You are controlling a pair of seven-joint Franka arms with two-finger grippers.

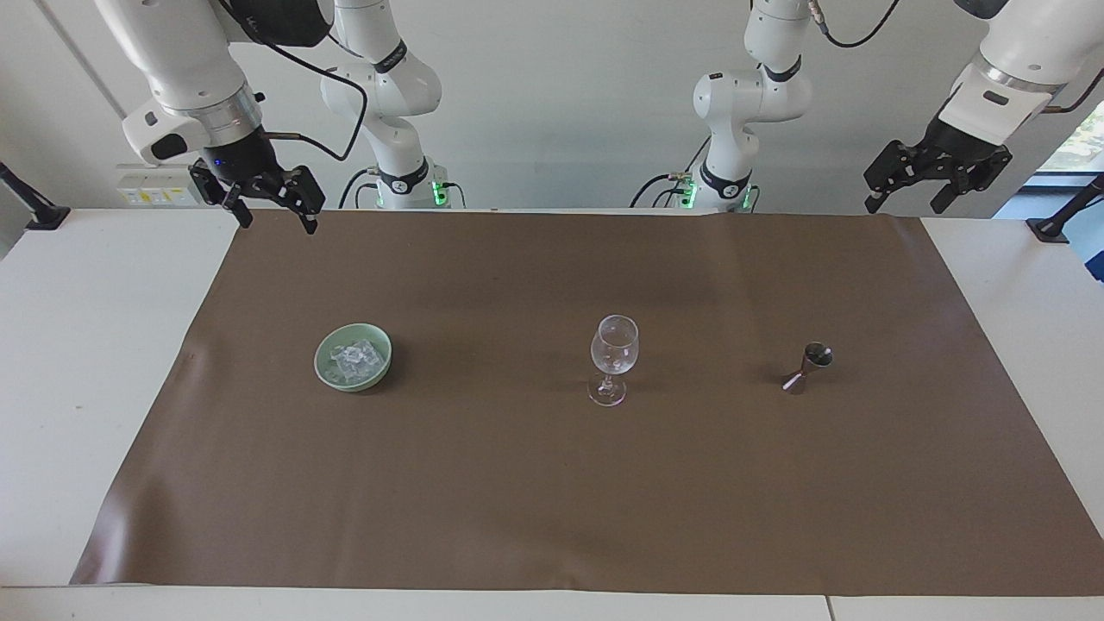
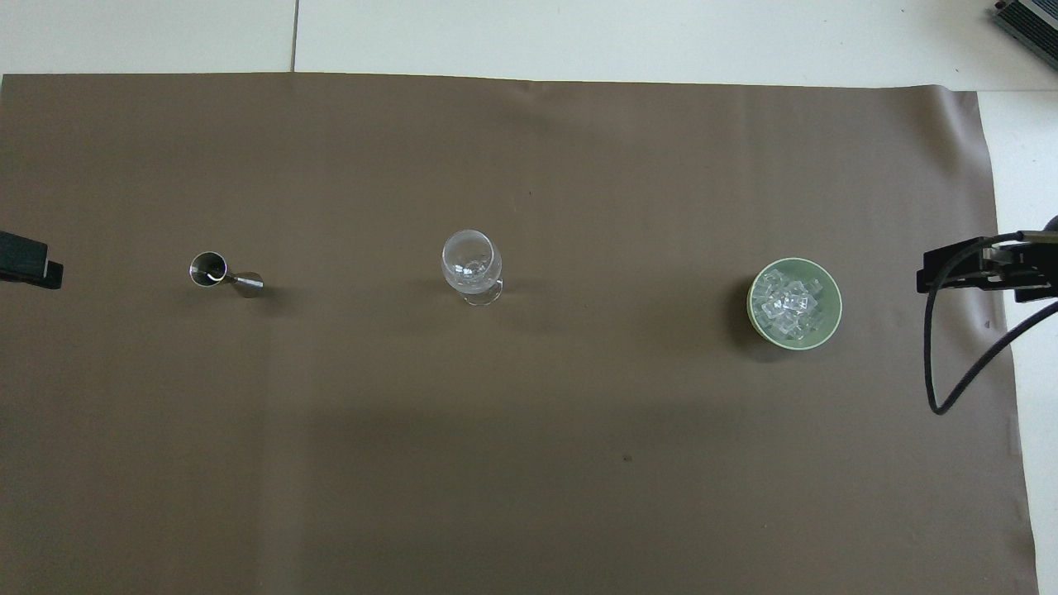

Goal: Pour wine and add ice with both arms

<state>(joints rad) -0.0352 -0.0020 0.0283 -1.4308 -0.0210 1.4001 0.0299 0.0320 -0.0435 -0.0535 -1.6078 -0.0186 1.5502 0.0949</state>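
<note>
A pale green bowl holding ice sits on the brown mat toward the right arm's end. A clear stemmed glass stands upright mid-table. A small metal jigger stands toward the left arm's end. The wine is out of view, and I cannot tell what the jigger holds. My right gripper hangs open and empty over the mat's corner near its base. High over the other near corner, my left gripper is open and empty too. From overhead the ice, glass and jigger line up in a row.
The brown mat covers most of the white table. Black clamp stands sit at both table ends near the robots. In the overhead view the left gripper's tip and the right gripper with its looping cable show at the edges.
</note>
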